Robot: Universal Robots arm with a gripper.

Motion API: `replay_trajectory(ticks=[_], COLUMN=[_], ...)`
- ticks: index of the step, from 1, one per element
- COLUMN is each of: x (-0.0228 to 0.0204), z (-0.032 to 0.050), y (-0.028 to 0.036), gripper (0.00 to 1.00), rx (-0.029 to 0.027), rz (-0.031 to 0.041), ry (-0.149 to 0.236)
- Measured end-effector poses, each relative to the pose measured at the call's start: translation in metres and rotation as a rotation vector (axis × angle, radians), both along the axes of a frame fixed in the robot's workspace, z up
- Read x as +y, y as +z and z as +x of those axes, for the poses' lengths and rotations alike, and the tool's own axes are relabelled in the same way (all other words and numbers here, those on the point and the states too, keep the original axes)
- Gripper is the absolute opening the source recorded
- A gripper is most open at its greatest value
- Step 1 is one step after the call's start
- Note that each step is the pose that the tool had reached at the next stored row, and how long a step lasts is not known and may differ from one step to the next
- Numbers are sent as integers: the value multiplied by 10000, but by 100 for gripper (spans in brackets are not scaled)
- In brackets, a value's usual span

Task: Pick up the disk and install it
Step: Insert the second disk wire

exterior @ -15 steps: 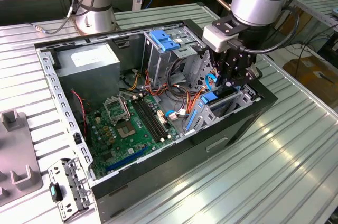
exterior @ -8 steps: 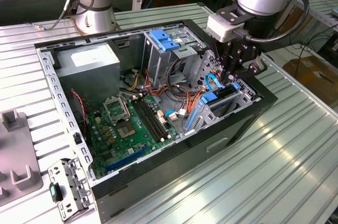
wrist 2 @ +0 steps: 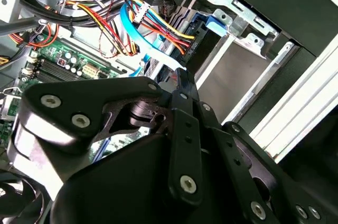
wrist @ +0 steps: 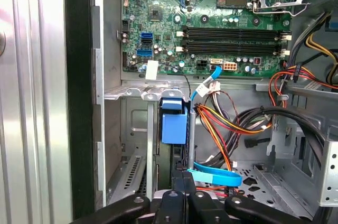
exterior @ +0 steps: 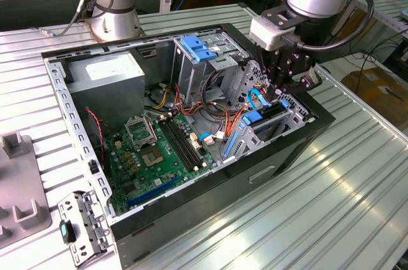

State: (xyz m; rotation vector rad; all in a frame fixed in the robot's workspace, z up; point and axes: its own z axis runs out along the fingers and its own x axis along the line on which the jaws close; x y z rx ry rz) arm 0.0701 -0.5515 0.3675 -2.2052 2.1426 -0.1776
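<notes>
The disk (exterior: pixel 261 119) stands on edge in the metal drive cage (exterior: pixel 290 114) at the corner of the open computer case on the exterior view's right. Black body and bright blue rails show. In the first wrist view its blue carrier tab (wrist: pixel 174 123) sits in the cage slot. My gripper (exterior: pixel 280 92) hangs straight above the disk's upper end. Its black fingers look shut together in both wrist views, the gripper (wrist: pixel 185 179) right at the disk's near edge, the same gripper (wrist 2: pixel 180 76) pointing at the cage. I cannot tell whether they touch it.
A flat blue cable (wrist: pixel 216 174) and bundled coloured wires (wrist: pixel 232 123) crowd the space beside the cage. The green motherboard (exterior: pixel 159 149) covers the case floor, with the power supply (exterior: pixel 105 79) and a light-blue bracket (exterior: pixel 197 47) at the back. A loose metal bracket (exterior: pixel 80 228) lies outside the case.
</notes>
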Motion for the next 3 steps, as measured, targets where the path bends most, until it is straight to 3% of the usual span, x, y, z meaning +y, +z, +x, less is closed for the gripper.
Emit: replay_trajectory(ticks=[3], x=[0], z=[0], y=[3], gripper=[11], rx=[0], rz=[0], ry=[0])
